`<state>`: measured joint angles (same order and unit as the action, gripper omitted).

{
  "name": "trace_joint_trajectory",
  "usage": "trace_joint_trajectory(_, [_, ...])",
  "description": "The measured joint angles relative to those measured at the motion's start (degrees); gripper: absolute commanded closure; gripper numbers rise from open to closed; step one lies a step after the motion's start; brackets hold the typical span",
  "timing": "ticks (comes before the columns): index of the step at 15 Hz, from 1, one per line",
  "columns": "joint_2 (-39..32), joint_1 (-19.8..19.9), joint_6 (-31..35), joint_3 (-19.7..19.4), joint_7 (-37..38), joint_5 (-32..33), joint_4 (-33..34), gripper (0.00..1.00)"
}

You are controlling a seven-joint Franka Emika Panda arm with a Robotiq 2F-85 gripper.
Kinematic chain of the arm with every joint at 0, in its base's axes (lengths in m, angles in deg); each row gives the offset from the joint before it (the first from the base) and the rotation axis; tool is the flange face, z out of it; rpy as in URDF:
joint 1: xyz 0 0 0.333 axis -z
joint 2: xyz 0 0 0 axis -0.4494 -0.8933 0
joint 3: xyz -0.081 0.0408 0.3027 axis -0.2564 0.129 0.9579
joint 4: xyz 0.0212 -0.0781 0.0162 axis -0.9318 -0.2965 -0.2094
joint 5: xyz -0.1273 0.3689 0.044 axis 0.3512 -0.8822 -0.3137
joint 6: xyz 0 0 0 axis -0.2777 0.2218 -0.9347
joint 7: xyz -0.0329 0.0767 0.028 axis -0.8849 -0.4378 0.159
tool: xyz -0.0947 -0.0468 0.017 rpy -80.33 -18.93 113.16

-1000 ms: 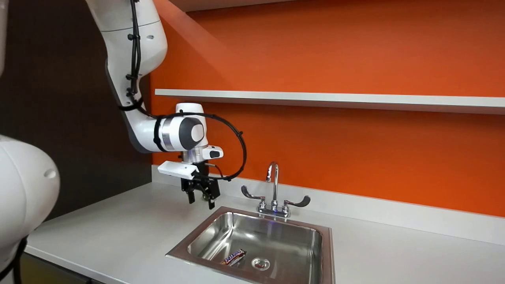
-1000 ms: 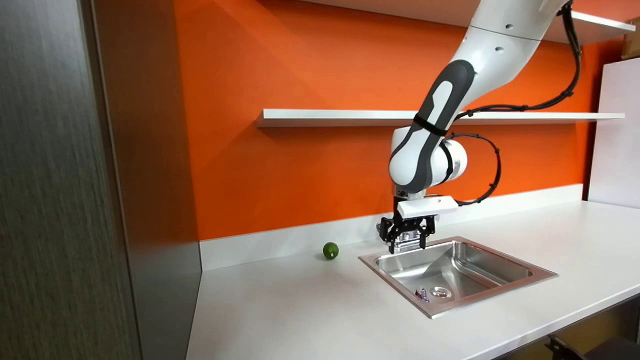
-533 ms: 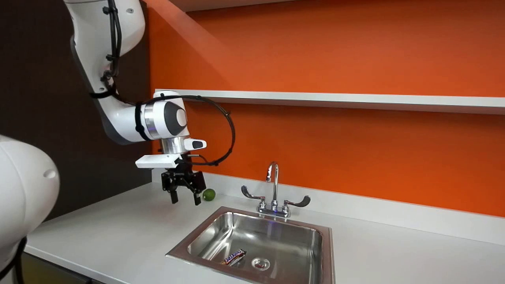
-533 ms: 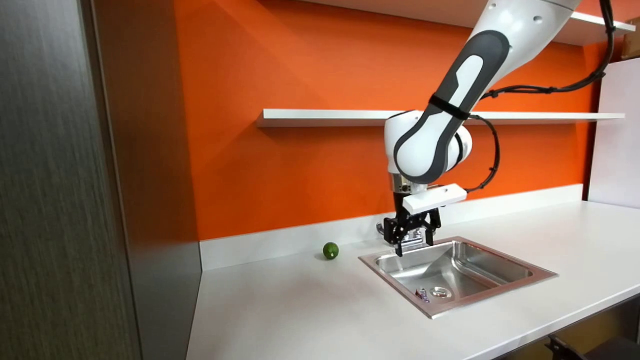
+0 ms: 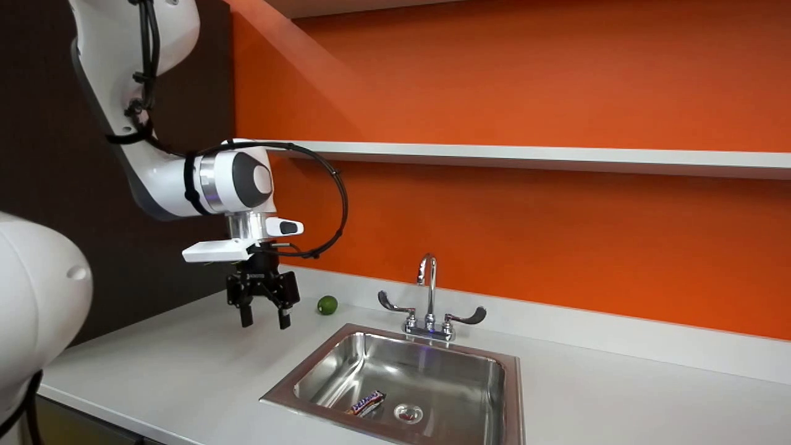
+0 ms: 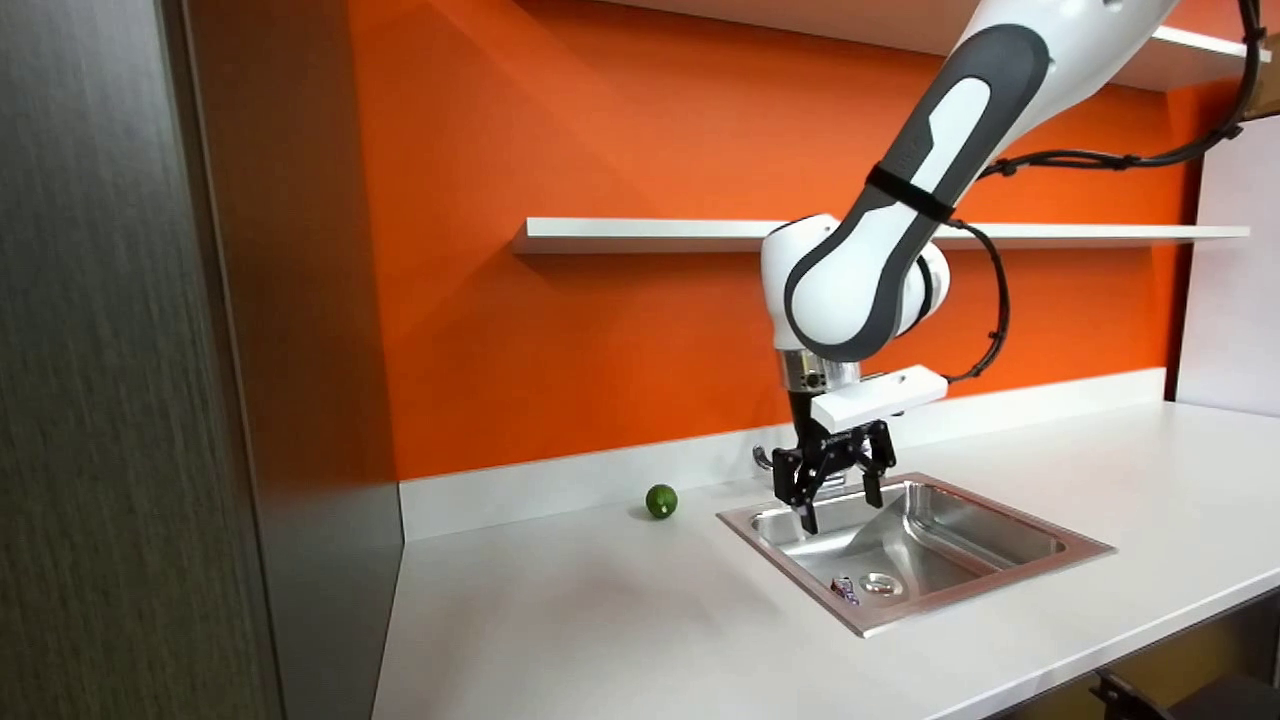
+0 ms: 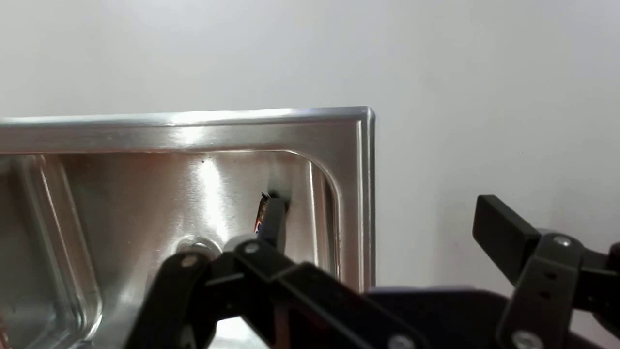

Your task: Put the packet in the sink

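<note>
My fingers [image 5: 246, 316] have just swung away from faucet [image 5: 430, 319], leaving green ball [image 5: 327, 305] fully visible; spread wide, holding nothing. Packet [image 5: 366, 403] lies unmoved inside sink [image 5: 457, 383], left of drain [image 5: 408, 413] in both exterior views. I judge task done; only clear retreat remains.

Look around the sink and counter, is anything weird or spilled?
The packet lying in the sink, near the drain, looks a bit odd, because snacks don't usually go there. But the task wants it there. I see nothing spilled or broken.
</note>
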<state>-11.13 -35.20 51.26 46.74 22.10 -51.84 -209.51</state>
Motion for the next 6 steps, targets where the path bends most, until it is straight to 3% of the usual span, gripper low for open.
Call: trace_joint_trajectory(6, [0.59, 0.2, -0.12, 0.21, 0.0, -0.03, -0.51, 0.0])
